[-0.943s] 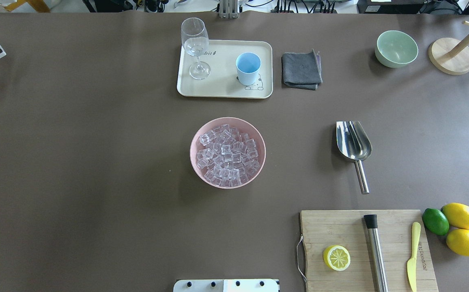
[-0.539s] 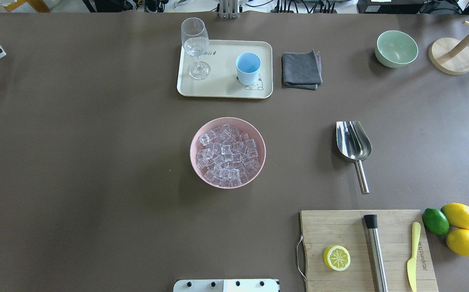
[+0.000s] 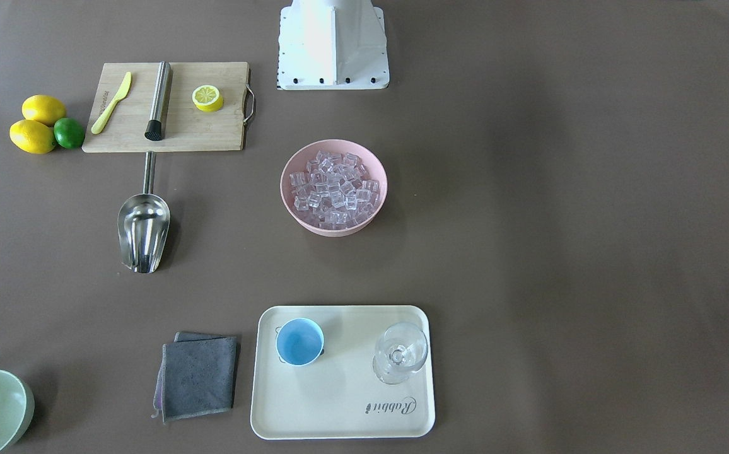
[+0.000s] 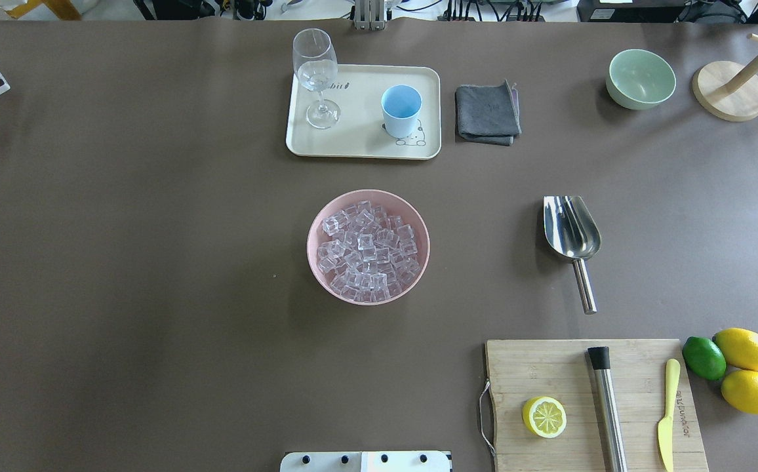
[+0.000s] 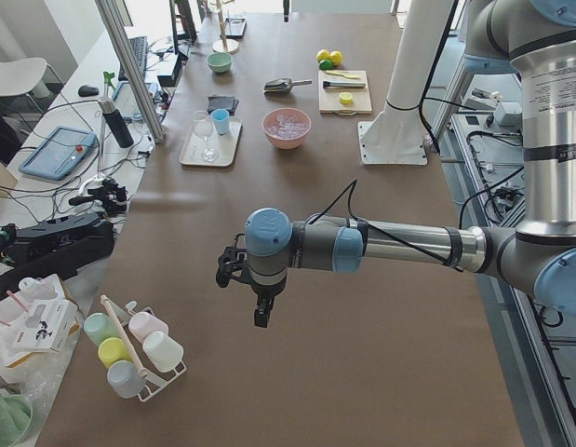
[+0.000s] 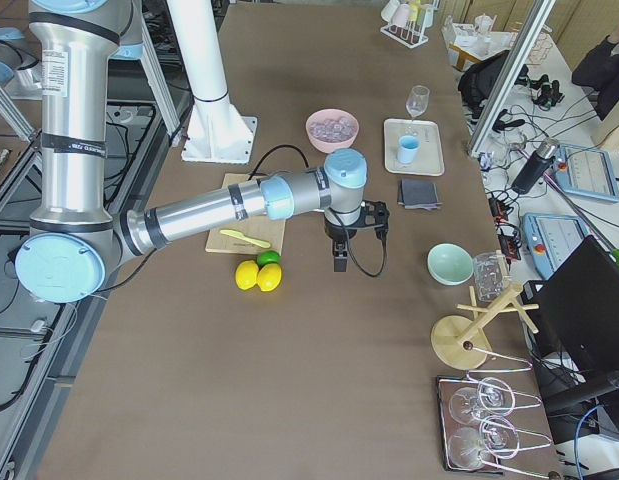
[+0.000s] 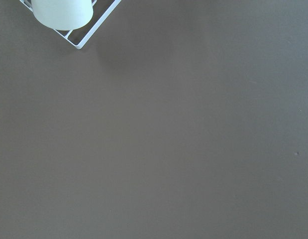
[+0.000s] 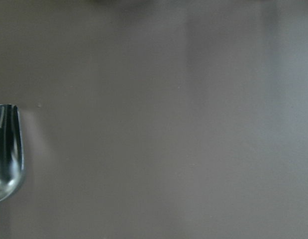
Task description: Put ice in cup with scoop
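The ice [image 4: 366, 252] fills a pink bowl [image 4: 310, 244] at the table's middle. The light-blue cup [image 4: 400, 108] stands upright on a cream tray [image 4: 359, 145], right of a wine glass [image 4: 317, 75]. The steel scoop [image 4: 571, 226] lies flat to the right of the bowl, handle toward the robot; its trough shows at the left edge of the right wrist view [image 8: 5, 154]. My right gripper [image 6: 340, 260] hangs above the table near the scoop. My left gripper [image 5: 260, 312] hangs over bare table at the far left end. I cannot tell whether either gripper is open or shut.
A cutting board [image 4: 549, 373] holds a lemon half [image 4: 543, 416], a steel cylinder [image 4: 608, 406] and a yellow knife [image 4: 667, 413]. Lemons [image 4: 746, 367] and a lime [image 4: 703, 358] lie beside it. A grey cloth [image 4: 487, 113], a green bowl [image 4: 641, 78] and a mug rack [image 5: 129, 349] stand farther off.
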Tool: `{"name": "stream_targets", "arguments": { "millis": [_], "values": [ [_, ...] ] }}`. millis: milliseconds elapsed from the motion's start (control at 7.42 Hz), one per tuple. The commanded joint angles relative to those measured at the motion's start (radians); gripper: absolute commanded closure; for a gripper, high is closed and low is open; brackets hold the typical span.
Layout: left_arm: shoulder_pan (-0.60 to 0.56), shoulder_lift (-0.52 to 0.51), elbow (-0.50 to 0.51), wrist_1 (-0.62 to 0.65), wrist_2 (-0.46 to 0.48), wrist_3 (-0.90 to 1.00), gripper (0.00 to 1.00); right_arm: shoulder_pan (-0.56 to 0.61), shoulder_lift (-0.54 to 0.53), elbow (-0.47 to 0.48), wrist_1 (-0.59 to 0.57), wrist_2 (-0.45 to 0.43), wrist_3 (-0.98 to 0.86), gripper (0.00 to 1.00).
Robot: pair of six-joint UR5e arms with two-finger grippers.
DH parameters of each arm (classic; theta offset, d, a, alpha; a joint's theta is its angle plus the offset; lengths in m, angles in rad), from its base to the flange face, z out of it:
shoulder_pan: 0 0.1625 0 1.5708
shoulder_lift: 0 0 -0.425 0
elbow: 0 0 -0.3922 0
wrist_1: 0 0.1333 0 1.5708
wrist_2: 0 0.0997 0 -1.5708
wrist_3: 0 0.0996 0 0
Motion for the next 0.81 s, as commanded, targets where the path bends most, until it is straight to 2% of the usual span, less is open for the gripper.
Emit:
{"name": "stream_targets", "arguments": {
  "millis": [0, 269, 673],
  "values": [
    [0.0, -0.006, 0.008, 0.0, 0.003, -0.003, 0.02, -0.24, 0.128, 0.072, -0.006, -0.012, 0.354, 0.01],
    [0.003, -0.036, 0.007, -0.002, 0.005, 0.0, 0.02, -0.436, 0.187, 0.077, -0.002, -0.124, 0.522, 0.01],
    [0.106, -0.073, -0.023, -0.026, 0.01, 0.002, 0.02, -0.584, 0.177, 0.049, 0.006, -0.211, 0.558, 0.01]
  ]
}}
